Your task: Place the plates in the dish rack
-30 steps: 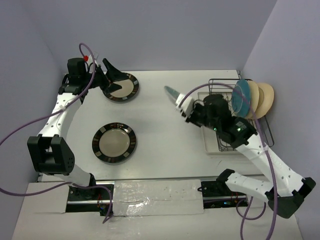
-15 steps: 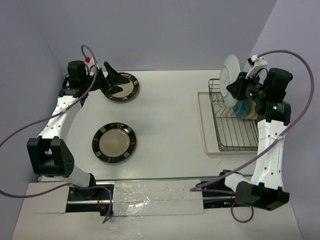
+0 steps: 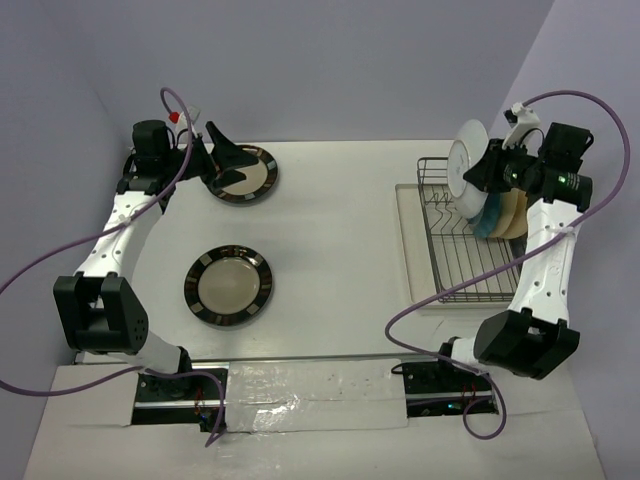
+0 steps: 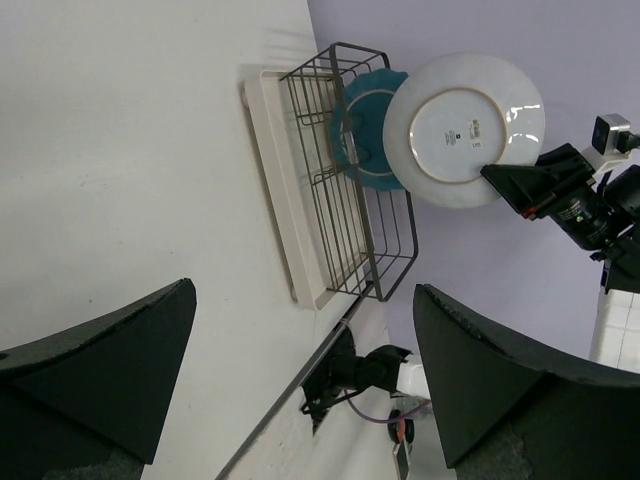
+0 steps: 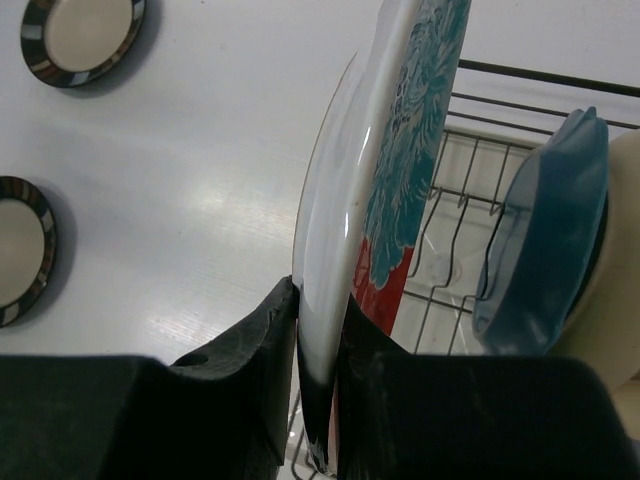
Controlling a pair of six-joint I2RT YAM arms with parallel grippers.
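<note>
Red floral plate [image 5: 410,120], clamped upright in the right gripper [image 5: 318,330], needs lowering between dish rack [image 3: 470,272] prongs; left gripper [image 4: 302,300] gapes empty.

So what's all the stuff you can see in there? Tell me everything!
striped plates: two, cream with dark striped rims, flat on the left side of the table
red flowered plate: one, red and teal face, white back, held upright over the far end of the dish rack
teal plate: one, teal, standing in the rack
cream-tan plates: two, cream-tan, standing in the rack behind the teal one
dish rack: one, dark wire, right side of the table
tray: one, cream, under the rack
table: one, white
left arm: white and black, jaws open by the far striped plate
right arm: white and black, jaws shut on the red flowered plate
</note>
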